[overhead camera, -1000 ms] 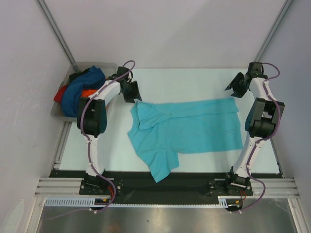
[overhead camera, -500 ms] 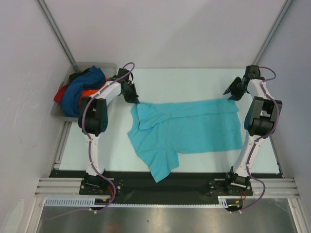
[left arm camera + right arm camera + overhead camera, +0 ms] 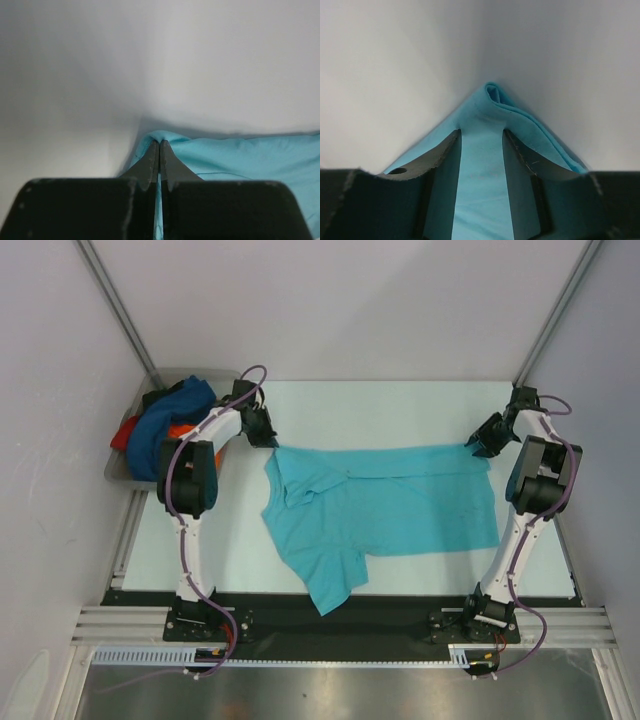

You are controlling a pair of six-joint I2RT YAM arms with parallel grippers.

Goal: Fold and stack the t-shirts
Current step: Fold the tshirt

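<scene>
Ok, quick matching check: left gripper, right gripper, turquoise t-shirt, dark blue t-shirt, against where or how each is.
1 left gripper
2 right gripper
3 turquoise t-shirt
4 dark blue t-shirt

A heaped in the grey tray
B spread on the table
C shut on a shirt corner
D open, astride a shirt corner

Pairs: 1-C, 2-D, 3-B, 4-A

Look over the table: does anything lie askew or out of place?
The turquoise shirt lies uneven: one sleeve sticks out on the near side, its tip past the edge of the tabletop. The other shirts sit heaped, unfolded, in the tray.
</scene>
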